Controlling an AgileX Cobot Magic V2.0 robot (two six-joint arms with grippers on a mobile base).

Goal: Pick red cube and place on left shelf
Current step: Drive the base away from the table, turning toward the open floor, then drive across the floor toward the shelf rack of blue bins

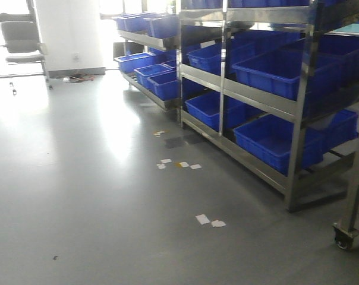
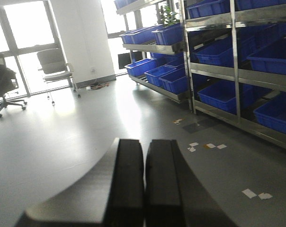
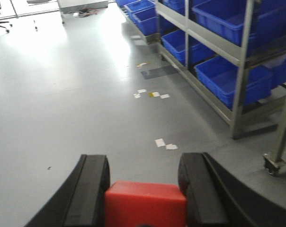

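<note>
**Right gripper clamps the red cube; left gripper is pressed closed on nothing.**

In the right wrist view, at the bottom centre, the two black fingers touch the cube's opposite sides and point out over the grey floor. In the left wrist view, the left gripper's fingers meet flat against each other at the bottom of the frame, aimed across the room. White paper scraps lie on the floor ahead of the cube. A steel rack holding blue bins runs along the right side, with a caster wheel at the lower right. A grey chair stands near the windows at upper left.
</note>
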